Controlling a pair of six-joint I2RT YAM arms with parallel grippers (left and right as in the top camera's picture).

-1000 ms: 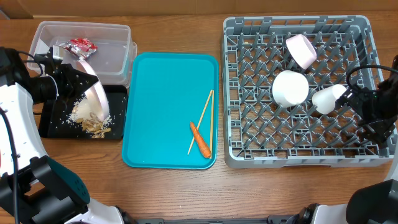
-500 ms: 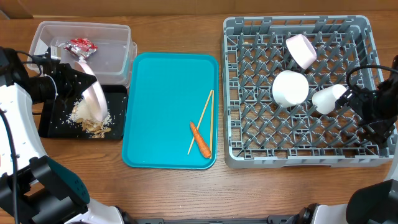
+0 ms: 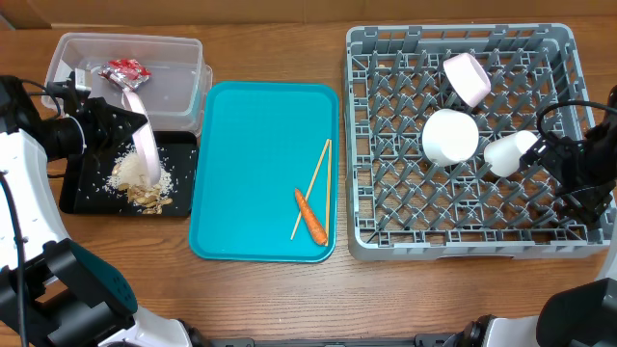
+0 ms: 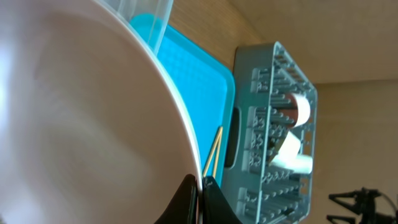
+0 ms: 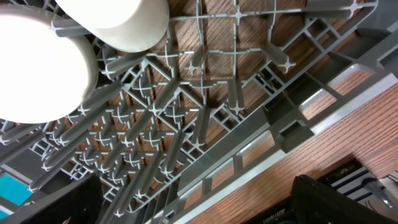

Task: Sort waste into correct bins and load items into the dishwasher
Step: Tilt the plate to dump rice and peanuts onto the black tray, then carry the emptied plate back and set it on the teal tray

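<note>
While the left jaws clamp the tilted plate point(image 3: 145, 149) over the black tray point(image 3: 79, 198) at nine o'clock, crumbs point(image 3: 123, 174) and shells point(image 3: 149, 200) lie below. The right jaws gape over the rack point(image 3: 386, 224) at three o'clock.

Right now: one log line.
left gripper: shut on plate, tipped over black tray | right gripper: open over rack | carrot, chopsticks: teal tray

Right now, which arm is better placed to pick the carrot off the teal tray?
Probably the right arm: its jaws are open and empty over the dish rack. Left arm: jaws shut on the plate, tilted over the black tray.
</note>
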